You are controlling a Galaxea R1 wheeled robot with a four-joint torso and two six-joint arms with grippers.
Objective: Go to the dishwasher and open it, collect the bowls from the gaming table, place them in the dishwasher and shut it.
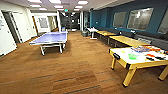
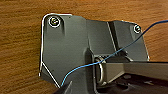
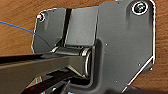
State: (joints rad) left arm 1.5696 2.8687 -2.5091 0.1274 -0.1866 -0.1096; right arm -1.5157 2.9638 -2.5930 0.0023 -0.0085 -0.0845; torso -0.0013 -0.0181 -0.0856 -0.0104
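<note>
— Two arms, and neither wrist view tells whether its gripper is released or clenched; nothing can be seen in either.

— Where are the bowls?

— One green bowl (image 1: pixel 132 56) sits on the white top of the gaming table (image 1: pixel 117 52), the yellow-legged one at the right of the head view. Red and dark items (image 1: pixel 153 57) lie beside it, near the far end. Any clear or yellow-green bowl is too blurred to pick out.

— And the dishwasher?

— Not to be told from this spot. Ahead lie open wood floor (image 1: pixel 75 72), a blue ping-pong table (image 1: pixel 51 37) at the left, and yellow-topped tables (image 1: pixel 127 40) along the teal wall.

— What could go wrong?

— Probably the approach. The gaming table's near corner and angled legs jut toward the robot's path, so a tight turn could clip them with the base and jolt the bowl off the top.

— Anything else?

— The clutter. A bowl crowded by other items risks a grasp that nudges them, or closes on the wrong thing. A clear bowl on white would also be easy to miss.
</note>
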